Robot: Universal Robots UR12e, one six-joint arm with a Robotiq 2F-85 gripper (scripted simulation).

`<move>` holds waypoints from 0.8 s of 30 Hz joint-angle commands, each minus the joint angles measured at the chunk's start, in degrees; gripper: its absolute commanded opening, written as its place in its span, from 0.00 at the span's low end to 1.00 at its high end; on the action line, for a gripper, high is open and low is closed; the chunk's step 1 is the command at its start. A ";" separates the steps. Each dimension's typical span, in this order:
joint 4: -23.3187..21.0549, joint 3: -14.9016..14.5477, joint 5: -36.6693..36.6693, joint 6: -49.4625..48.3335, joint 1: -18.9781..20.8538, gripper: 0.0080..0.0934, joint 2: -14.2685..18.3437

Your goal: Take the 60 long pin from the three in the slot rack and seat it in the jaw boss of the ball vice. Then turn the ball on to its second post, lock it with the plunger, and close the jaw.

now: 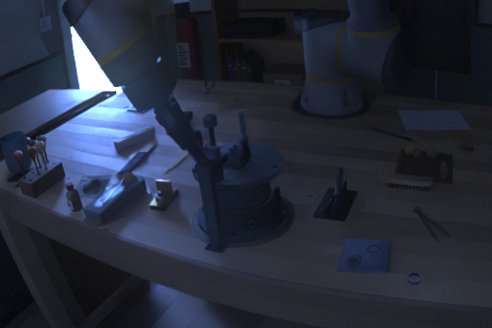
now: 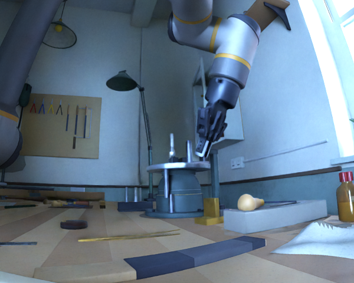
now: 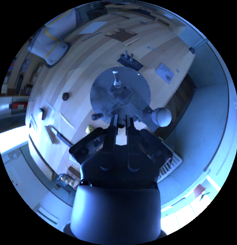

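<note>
The long pin (image 3: 116, 78) stands upright in the jaw boss on top of the ball vice (image 1: 244, 186), and in the second side camera it rises as a pale rod (image 2: 171, 145) above the round plate. The slot rack (image 3: 129, 61) behind the vice holds two pins. My gripper (image 3: 121, 121) hangs tilted over the plate's near rim, beside the post that carries the plunger knob (image 3: 163, 117). I have my fingers closed on a small dark handle at the rim, which they mostly hide. The gripper also shows from the side (image 2: 202, 150) (image 1: 206, 153).
The upright post (image 1: 209, 206) at the vice's front stands right under my wrist. A yellow block (image 2: 211, 210), a white tray with a wooden-handled tool (image 2: 275, 214) and an amber bottle (image 2: 349, 201) lie nearby. Brass tweezers (image 2: 129, 236) rest on the bench.
</note>
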 commanded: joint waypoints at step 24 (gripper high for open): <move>-7.52 5.12 7.83 20.83 -3.41 0.00 -3.03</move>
